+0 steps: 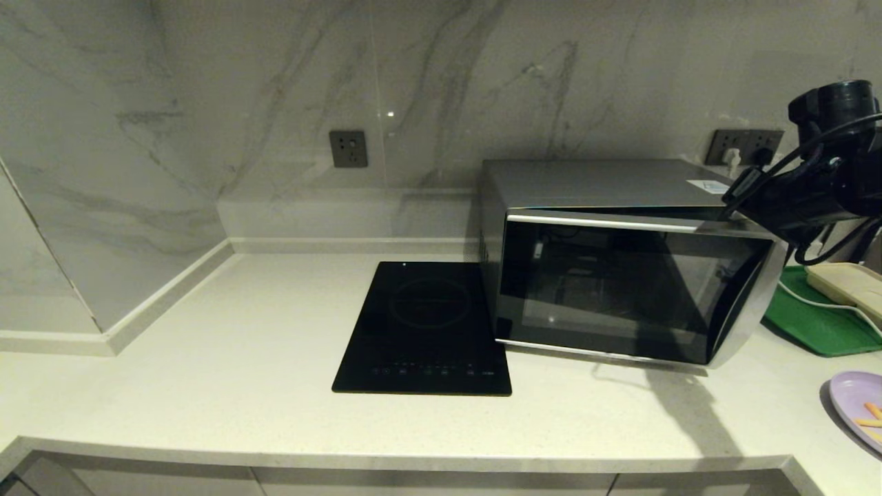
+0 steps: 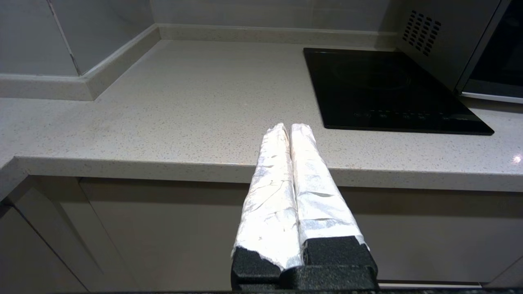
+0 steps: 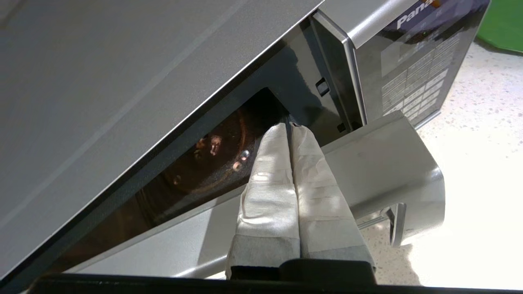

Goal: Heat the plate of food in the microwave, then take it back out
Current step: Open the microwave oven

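Observation:
The silver microwave [image 1: 606, 182] stands at the back right of the counter. Its dark glass door [image 1: 613, 289] is swung slightly open at its right side, leaving a gap. My right gripper [image 3: 291, 126] is shut, its taped fingertips pushed into that gap behind the door's silver top edge [image 3: 388, 163], near the button panel [image 3: 416, 81]. It holds nothing. The dark turntable [image 3: 212, 163] shows inside. The lilac plate of food [image 1: 854, 403] with orange sticks lies at the counter's right edge. My left gripper [image 2: 289, 127] is parked, shut and empty, before the counter's front edge.
A flat black cooktop [image 1: 424, 331] lies left of the microwave. A green tray [image 1: 820, 324] holding a cream tray sits to its right. Wall sockets [image 1: 348, 148] are behind. The counter ends at a marble wall on the left.

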You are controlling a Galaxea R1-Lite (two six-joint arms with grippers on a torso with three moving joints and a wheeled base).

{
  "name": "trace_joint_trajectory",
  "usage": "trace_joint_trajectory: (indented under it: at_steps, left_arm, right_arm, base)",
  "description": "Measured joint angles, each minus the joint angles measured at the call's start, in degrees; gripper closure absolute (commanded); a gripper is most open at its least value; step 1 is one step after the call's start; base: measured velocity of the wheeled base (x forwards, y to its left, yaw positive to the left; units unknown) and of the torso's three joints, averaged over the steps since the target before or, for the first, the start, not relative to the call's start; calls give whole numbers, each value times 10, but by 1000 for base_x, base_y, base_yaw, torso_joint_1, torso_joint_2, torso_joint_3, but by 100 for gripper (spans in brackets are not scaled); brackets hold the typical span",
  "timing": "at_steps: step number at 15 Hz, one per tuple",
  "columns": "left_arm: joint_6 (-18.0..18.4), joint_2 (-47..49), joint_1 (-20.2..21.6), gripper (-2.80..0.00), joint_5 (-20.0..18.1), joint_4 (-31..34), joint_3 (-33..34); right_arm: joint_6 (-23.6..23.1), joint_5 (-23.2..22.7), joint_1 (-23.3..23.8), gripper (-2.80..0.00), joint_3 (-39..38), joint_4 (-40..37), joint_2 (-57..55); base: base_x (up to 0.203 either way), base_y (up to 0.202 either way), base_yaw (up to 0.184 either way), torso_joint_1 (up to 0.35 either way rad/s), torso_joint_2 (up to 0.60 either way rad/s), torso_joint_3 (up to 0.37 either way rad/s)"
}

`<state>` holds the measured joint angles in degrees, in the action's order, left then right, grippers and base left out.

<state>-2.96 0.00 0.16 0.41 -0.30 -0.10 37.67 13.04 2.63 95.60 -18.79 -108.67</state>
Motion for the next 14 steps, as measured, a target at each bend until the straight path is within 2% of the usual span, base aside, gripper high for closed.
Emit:
trace_joint_trajectory:
  at_steps: [5, 14]
  left_arm:
    - [0, 0, 0, 0, 0, 0, 0]
    - [0, 0, 0, 0, 0, 0, 0]
  right_arm:
    - [0, -18, 1, 0, -31, -5, 21]
    - [-14, -110, 0, 0, -112, -97, 135]
  base:
    - [0, 0, 0, 0, 0, 0]
    - [0, 0, 0, 0, 0, 0]
